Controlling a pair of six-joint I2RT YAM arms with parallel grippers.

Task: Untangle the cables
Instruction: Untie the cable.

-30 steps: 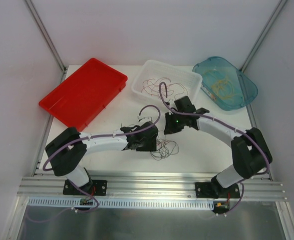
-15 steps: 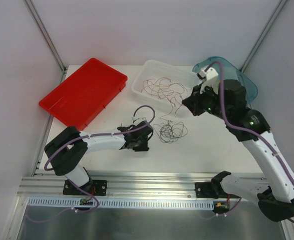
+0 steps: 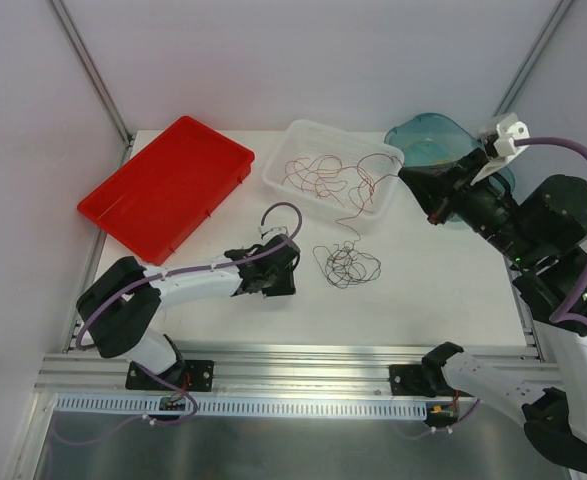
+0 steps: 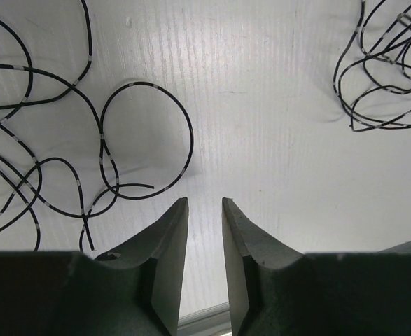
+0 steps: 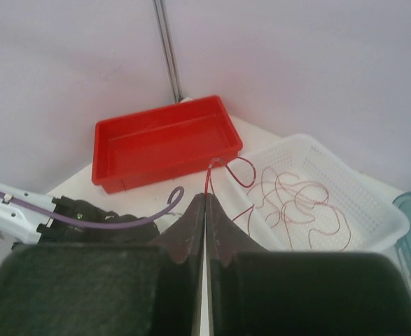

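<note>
Pinching red cable (image 5: 207, 175): right gripper (image 5: 205, 197), fingers pressed flat together, strand caught at the very tips.
Right gripper, position: raised well off the table (image 3: 423, 290), between white basket (image 3: 303, 125) and teal tray (image 3: 428, 118) in the top view, pointing toward the basket.
Red cable, run: up from the fingertips, over in a small loop, then down into the white basket among the other red cables (image 3: 323, 180).
Red cables, rest: loose curls across the basket floor; one strand over the near rim, down toward the table.
Black cables (image 3: 345, 265): small tangle of loops flat on the table, just in front of the basket; pale bands along the strands in the left wrist view.
Left gripper (image 4: 204, 201): low over the table, just left of the black tangle; fingers a narrow slit apart, nothing between them, bare table showing through the gap.
Left wrist view, surroundings: black loops to the left of the fingers, a second cluster at upper right, none between the fingers.
Yellow cables (image 3: 438, 152): coiled inside the teal tray, partly hidden behind the right arm.
Red tray (image 3: 163, 185): far left of the table, set at an angle, well apart from the cables.
</note>
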